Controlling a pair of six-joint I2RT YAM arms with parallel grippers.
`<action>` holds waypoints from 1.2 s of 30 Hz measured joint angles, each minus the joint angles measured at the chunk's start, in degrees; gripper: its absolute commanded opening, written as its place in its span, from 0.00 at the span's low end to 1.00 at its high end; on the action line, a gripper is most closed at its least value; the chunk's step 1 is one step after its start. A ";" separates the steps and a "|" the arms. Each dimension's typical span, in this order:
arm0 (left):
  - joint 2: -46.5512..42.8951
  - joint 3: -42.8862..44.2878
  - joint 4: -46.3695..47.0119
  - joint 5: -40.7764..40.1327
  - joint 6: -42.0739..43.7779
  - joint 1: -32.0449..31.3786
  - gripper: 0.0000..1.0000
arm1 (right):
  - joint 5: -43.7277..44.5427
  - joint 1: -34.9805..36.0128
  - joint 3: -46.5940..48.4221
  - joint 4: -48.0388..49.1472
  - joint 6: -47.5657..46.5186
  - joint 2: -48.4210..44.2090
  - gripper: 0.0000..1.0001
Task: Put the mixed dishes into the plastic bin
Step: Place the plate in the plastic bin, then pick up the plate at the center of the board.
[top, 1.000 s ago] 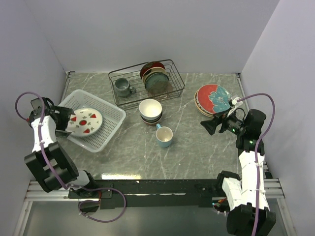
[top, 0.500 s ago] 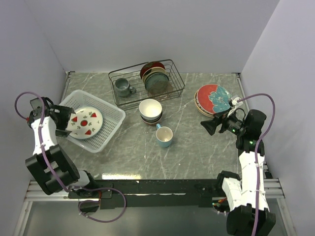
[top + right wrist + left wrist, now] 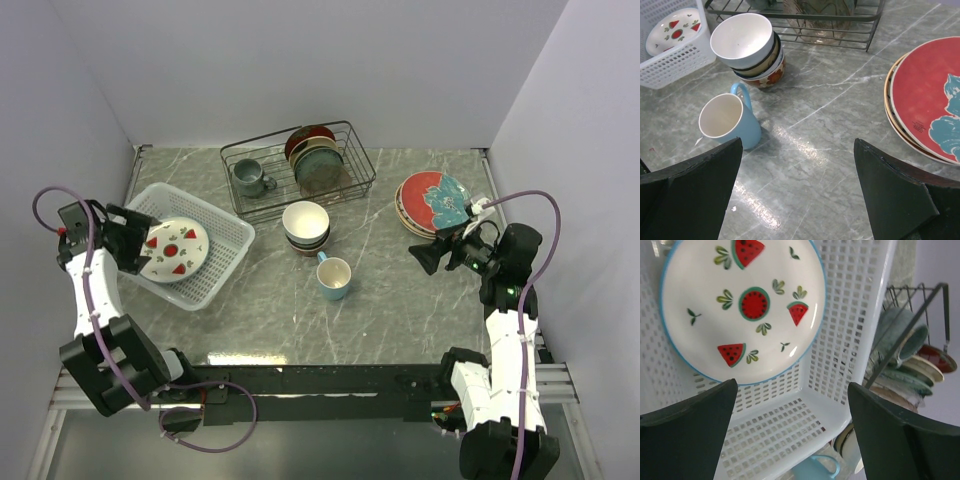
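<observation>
In the plastic bin, table's left side: one watermelon-patterned plate, just ahead of the left gripper, jaws wide apart, holding nothing. On the marble table: stacked bowls, light blue mug, and a red-rimmed plate stack near the right gripper, jaws likewise spread, empty.

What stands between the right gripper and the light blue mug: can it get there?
Probably yes. The right gripper is open and faces the light blue mug across bare table; the stacked bowls sit beside the mug, off that line.
</observation>
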 measured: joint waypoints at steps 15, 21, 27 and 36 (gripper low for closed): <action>-11.89 -7.15 9.75 17.27 10.58 -7.39 0.99 | 0.96 -2.19 -0.02 0.15 -0.85 -2.99 1.00; -19.19 -8.87 11.15 18.93 16.92 -12.79 0.99 | 0.72 -2.40 -0.22 0.90 -1.33 -4.15 1.00; -26.05 -11.17 12.90 18.93 21.24 -16.81 0.99 | 0.31 -2.78 -0.44 1.40 -1.73 -4.17 1.00; -34.12 -16.06 18.53 18.43 23.96 -20.63 0.99 | 0.50 -2.78 -0.33 -0.09 -6.27 -2.49 1.00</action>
